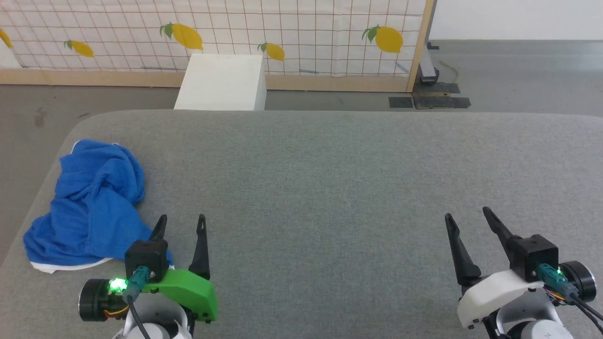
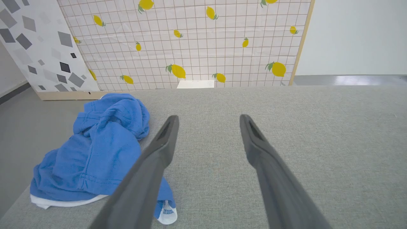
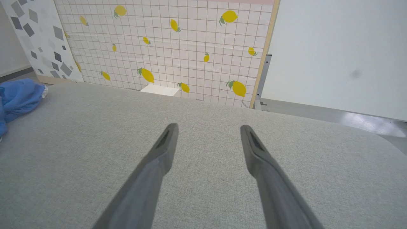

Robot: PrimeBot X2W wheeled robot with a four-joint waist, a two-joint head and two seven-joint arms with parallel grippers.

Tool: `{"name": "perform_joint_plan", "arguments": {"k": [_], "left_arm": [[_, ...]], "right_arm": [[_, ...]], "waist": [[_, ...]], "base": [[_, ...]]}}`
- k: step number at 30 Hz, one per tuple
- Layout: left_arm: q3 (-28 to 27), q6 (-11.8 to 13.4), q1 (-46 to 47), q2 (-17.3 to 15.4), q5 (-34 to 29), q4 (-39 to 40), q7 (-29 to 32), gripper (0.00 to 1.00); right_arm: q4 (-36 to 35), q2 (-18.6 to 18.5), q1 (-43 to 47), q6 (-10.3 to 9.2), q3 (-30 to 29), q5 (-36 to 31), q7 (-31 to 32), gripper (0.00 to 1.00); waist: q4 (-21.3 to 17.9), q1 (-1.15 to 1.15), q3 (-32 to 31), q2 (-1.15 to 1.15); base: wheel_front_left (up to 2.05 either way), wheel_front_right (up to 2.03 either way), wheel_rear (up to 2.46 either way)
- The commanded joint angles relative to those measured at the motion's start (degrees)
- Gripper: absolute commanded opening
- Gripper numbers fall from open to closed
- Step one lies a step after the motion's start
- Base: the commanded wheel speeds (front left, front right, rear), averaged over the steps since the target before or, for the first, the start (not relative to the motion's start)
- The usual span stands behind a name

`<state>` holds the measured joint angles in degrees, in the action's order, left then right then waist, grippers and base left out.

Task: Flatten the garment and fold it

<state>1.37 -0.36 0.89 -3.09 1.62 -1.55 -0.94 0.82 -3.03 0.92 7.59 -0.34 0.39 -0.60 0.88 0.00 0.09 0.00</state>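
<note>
The left gripper (image 1: 182, 220) has its two dark fingers spread wide with nothing between them, fingertips pointing away from the robot over the grey padded surface (image 1: 330, 179). The right gripper (image 1: 466, 214) stands the same way, jaws apart and empty, well off to the other side.

The garment (image 1: 89, 202) lies in a crumpled blue heap just beside the left gripper, on its outer side, and reaches from level with its body to past its fingertips. It sits near the left edge of the padding and well apart from the right gripper.

In the head view the left gripper's body covers the garment's nearest corner. The left wrist view shows that corner: white trim along the near hem and a small white label by the outer finger. That finger crosses in front of the fabric there, and whether it touches the cloth is hard to tell. In the right wrist view the garment is far to the left, cut off by the frame.

Beyond the padding stand a white box (image 1: 221, 82) and a lemon-print panel (image 1: 282, 33).
</note>
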Motion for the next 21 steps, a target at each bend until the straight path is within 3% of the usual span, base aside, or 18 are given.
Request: {"name": "perform_joint_plan", "arguments": {"k": [1, 21], "left_arm": [[0.31, 0.69, 1.06, -0.02, 0.64, -0.49, -0.59, 1.00], [1.63, 2.06, 2.44, -0.56, 2.81, -3.21, -3.02, 1.00]], "right_arm": [[0.22, 0.03, -0.55, -0.01, -0.09, 0.17, -0.52, 1.00], [1.17, 0.05, -1.43, -0.03, -0.16, 0.80, -2.19, 1.00]], "waist": [[0.45, 0.00, 0.04, 0.00], [7.84, 0.00, 0.06, 0.00]], "base": [[0.00, 0.00, 0.00], [0.00, 0.00, 0.00]]}}
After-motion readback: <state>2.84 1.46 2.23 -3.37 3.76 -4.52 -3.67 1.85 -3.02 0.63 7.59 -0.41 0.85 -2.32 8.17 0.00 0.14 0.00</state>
